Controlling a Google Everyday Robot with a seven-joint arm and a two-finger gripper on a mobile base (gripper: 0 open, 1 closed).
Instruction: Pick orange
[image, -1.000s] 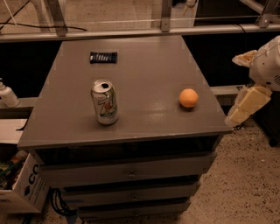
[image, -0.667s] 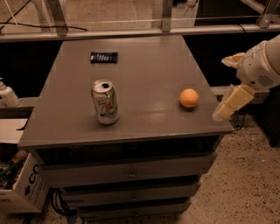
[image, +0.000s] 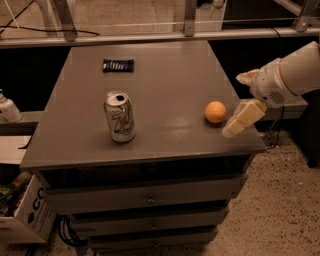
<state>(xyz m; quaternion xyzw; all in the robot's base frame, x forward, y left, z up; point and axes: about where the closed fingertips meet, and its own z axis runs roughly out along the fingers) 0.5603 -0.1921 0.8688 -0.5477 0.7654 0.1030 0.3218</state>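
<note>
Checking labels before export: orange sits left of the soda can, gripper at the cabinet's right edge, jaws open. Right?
Not quite. The camera view shows the orange right of the soda can, near the gripper at the right edge of the cabinet, jaws open.

White arm extends in from right edge, wrist angled down-left, gripper at mid-right of view, two cream fingers spread wide apart, lower finger pointing down-left
</note>
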